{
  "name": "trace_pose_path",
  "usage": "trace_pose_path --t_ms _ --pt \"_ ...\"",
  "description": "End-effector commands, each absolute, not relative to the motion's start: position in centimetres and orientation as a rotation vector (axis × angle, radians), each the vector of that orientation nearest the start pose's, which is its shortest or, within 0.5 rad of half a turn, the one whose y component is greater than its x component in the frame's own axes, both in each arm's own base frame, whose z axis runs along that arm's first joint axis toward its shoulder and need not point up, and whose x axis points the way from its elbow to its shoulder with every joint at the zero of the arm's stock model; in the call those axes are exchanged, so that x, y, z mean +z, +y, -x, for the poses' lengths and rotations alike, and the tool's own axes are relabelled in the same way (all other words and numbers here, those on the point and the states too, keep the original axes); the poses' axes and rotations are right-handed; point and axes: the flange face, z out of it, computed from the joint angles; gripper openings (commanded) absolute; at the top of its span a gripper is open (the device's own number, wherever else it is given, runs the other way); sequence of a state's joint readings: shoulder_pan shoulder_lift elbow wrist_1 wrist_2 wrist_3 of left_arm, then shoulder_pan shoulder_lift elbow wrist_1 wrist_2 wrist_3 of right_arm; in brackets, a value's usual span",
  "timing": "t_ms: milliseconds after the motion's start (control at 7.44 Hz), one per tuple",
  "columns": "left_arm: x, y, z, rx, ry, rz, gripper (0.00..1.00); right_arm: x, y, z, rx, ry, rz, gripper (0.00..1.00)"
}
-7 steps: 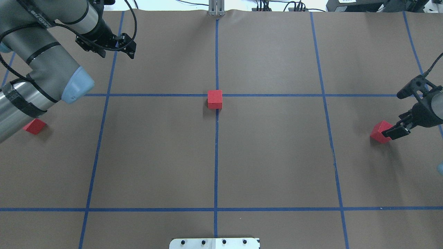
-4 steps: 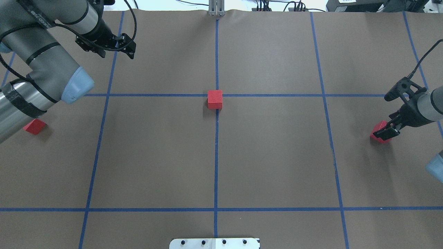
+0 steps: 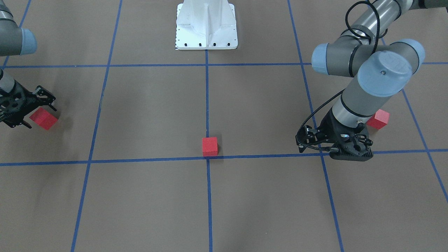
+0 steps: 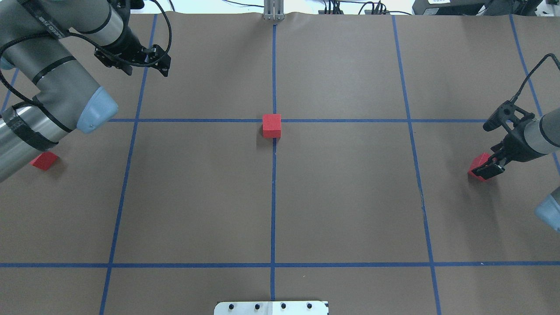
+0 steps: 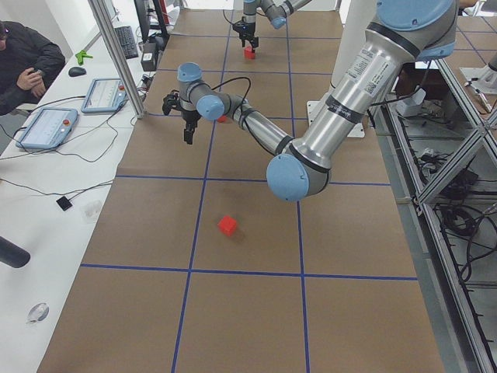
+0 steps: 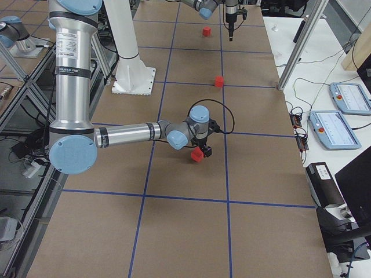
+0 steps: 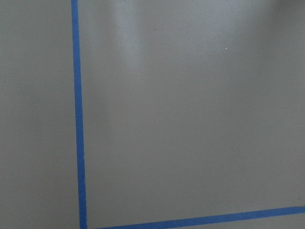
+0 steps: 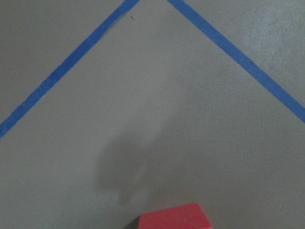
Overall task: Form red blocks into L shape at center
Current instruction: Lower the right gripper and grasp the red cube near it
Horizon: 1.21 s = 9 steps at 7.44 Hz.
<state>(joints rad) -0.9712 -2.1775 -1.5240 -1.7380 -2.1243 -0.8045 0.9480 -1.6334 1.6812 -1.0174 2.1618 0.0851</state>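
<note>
Three red blocks lie on the brown gridded surface. One block [image 4: 271, 125] [image 3: 209, 146] touches the near side of the center crossing [image 4: 274, 120]. A second block [image 4: 43, 160] [image 3: 378, 119] lies at the left, partly behind my left arm. The third block [image 4: 478, 167] [image 3: 43, 118] [image 8: 174, 217] lies at the right. My right gripper [image 4: 489, 169] [image 3: 37, 114] is low over this third block, open, with its jaws on either side of it. My left gripper [image 4: 148, 70] [image 3: 350, 154] is open and empty over a far-left tape line, away from all blocks.
The white robot base plate [image 4: 271, 307] [image 3: 206, 26] sits at the near middle edge. An aluminium post [image 4: 273, 9] stands at the far edge. Beyond the surface is a desk with tablets [image 5: 46, 128] and an operator [image 5: 27, 58].
My right gripper has moved left and down onto the right block, which has stayed about where it was. My left gripper has not moved. The other blocks have not moved.
</note>
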Motion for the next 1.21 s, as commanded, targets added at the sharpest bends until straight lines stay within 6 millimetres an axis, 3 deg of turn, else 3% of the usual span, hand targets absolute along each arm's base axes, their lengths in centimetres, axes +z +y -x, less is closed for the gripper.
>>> trace_pose_path --t_ms 0,538,672,1076 --pt "30.1 -62.8 -33.1 0.009 0.859 -0.199 1.0 58.8 -44.7 22.6 -0.682 -0.749 -0.34 1.0" --pt "30.3 -62.8 -33.4 0.01 0.855 -0.195 1.0 59.3 -44.6 23.6 -0.696 -0.752 -0.326 0.99" --pt "30.3 -62.7 -33.5 0.011 0.855 -0.195 1.0 59.4 -44.7 23.8 -0.694 -0.754 -0.321 0.94" --pt "30.2 -62.8 -33.5 0.011 0.855 -0.195 1.0 60.5 -43.8 22.9 -0.697 -0.765 -0.351 0.92"
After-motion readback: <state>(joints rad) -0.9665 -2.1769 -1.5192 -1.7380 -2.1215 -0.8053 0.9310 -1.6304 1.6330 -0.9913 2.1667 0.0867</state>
